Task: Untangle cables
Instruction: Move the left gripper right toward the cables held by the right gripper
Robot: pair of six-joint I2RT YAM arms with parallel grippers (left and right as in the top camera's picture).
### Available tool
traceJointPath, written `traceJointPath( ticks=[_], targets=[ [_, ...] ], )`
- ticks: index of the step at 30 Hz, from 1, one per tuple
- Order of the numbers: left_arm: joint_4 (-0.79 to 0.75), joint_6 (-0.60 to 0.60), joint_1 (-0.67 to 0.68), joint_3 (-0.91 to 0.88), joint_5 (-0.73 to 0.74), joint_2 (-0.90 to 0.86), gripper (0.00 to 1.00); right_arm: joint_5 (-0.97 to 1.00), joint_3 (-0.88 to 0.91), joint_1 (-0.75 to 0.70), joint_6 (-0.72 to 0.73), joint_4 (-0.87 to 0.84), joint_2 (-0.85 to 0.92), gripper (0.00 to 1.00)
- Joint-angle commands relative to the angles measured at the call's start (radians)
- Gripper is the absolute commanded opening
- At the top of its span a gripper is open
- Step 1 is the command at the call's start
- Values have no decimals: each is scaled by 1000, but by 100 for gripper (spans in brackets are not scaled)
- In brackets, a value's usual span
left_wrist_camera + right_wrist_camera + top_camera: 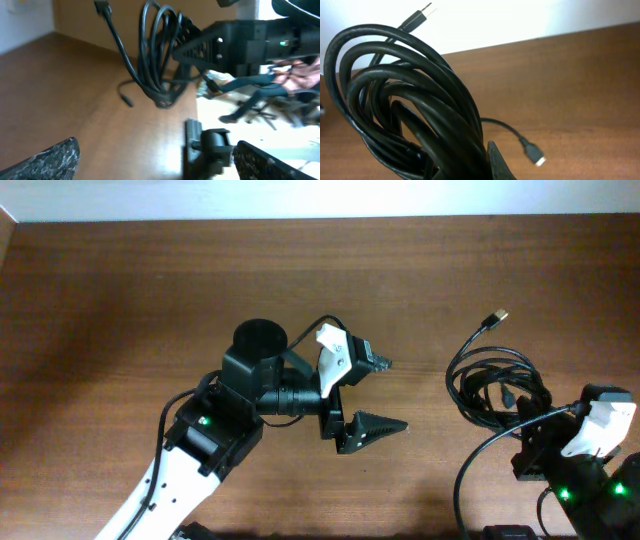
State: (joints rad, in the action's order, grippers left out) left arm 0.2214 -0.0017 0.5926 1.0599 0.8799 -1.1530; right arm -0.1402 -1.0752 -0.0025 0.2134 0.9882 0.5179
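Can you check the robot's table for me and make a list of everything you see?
Surface: brown wooden table.
Job's things: cables bunched in one coil on the right, with plugs sticking out.
Clutter: nothing seen.
Grippers: left gripper open and holding nothing; right gripper shut on the cables.
Cables: the robot's own arm cable loops beside the left arm.
Surroundings: white wall past the table's far edge.
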Motion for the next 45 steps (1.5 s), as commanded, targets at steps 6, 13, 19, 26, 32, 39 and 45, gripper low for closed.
traceJointPath(
  ticks=[6, 13, 19, 26, 32, 39, 45],
  targets=[
    [16, 260, 221, -5, -518, 7, 99, -85, -23, -4, 84, 163, 0, 4],
    [16, 269, 333, -5, -723, 7, 99, -216, -23, -4, 83, 217, 24, 4],
    [16, 265, 343, -5, -769, -6, 99, -216, -23, -4, 80, 295, 24, 4],
    [-32, 257, 384, -5, -768, -85, 99, -230, -23, -4, 79, 306, 24, 4],
    [-75, 253, 430, -5, -768, -108, 99, -230, -23, -4, 79, 306, 24, 4],
    [-74, 249, 448, -5, -765, -127, 99, -254, -23, -4, 78, 302, 24, 4],
    [-93, 212, 448, -5, -748, -133, 99, -249, -23, -4, 10, 274, 24, 4]
  ],
)
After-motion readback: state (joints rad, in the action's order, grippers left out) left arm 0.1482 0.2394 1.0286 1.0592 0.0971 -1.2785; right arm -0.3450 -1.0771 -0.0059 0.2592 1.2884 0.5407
